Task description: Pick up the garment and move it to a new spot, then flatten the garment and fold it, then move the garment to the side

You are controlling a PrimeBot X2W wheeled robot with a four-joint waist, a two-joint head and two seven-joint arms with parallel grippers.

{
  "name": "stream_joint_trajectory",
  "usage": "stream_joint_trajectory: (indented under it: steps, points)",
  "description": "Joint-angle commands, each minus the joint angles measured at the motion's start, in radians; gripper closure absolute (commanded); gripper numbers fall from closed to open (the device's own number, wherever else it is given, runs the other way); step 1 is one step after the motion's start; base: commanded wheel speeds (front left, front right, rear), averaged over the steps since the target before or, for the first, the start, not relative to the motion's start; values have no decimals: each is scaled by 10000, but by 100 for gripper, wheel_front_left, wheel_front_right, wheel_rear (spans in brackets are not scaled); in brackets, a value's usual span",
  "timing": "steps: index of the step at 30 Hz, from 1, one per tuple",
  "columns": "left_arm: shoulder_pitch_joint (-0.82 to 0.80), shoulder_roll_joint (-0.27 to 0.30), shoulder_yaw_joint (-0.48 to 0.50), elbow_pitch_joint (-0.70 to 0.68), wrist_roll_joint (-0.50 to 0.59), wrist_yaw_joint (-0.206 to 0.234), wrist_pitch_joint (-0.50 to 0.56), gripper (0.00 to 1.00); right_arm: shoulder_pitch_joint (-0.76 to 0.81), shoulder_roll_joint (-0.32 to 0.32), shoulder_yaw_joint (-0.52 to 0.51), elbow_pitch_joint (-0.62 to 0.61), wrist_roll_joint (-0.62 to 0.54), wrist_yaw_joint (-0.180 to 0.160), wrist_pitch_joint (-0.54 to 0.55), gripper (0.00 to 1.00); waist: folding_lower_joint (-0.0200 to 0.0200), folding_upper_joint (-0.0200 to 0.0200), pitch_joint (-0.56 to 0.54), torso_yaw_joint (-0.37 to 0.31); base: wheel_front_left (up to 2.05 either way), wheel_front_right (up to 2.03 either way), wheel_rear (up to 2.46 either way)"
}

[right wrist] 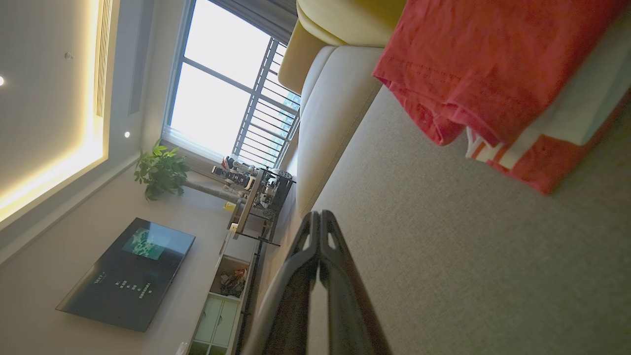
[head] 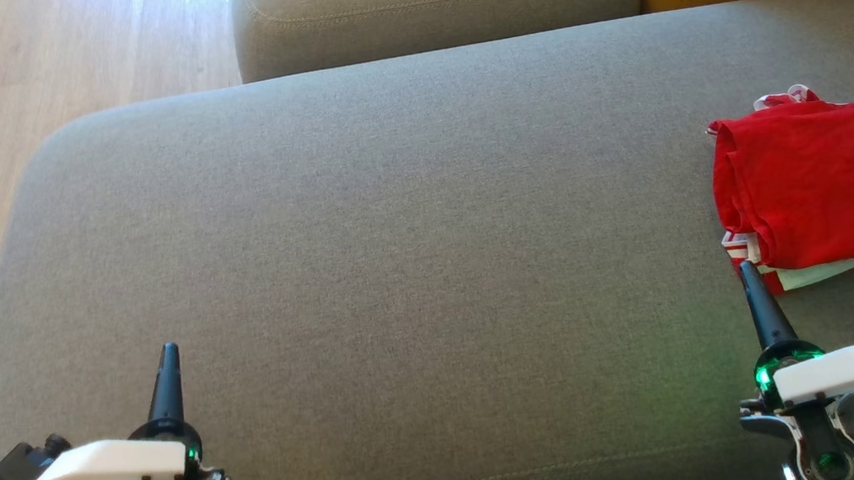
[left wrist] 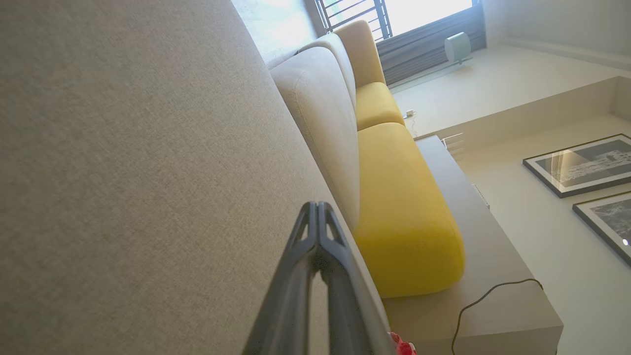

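- Lying at the right edge of the grey sofa cushion [head: 399,273]: red garment [head: 815,175], in loose layers, white trim showing.
- Left claw [head: 169,349]: closed, empty, well apart from the garment.
- Right claw [head: 746,270]: closed, empty, near the garment's front corner.
- Handling advice: open the right claw first, pinch all layers, lift clear.

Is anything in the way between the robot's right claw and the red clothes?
No, nothing visible is in the way. The shut right gripper points at the near corner of the red garment. In the right wrist view, just bare grey cushion lies between them.
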State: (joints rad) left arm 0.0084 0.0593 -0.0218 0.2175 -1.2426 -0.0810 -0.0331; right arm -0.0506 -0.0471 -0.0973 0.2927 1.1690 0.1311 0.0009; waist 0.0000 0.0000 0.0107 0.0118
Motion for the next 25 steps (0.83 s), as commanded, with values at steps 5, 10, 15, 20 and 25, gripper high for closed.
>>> stream_joint_trajectory:
  steps: [5, 10, 15, 20, 25]
  points:
    - [-618, 178, 399, -176, -754, -169, 236, 100, -521, -34, 51, -403, 842, -3, 219, 100, 0, 0, -12, -18, 0, 0, 0]
    - [-701, 178, 493, -106, -1269, -222, 385, 100, -529, -33, 16, -415, 1411, -3, 364, 100, 0, 0, -22, -34, 0, 0, 0]
    - [-767, 177, 569, -50, -1680, -264, 505, 100, -536, -33, -11, -425, 1867, -3, 480, 100, 0, 0, -30, -47, 0, 0, 0]
    - [-849, 175, 665, 20, -2193, -316, 655, 100, -544, -33, -46, -438, 2436, -3, 625, 100, 0, 0, -41, -63, 0, 0, 0]
    - [-932, 172, 762, 90, -2705, -369, 807, 100, -553, -32, -81, -450, 3005, -3, 770, 100, 0, 0, -51, -79, 0, 0, 0]
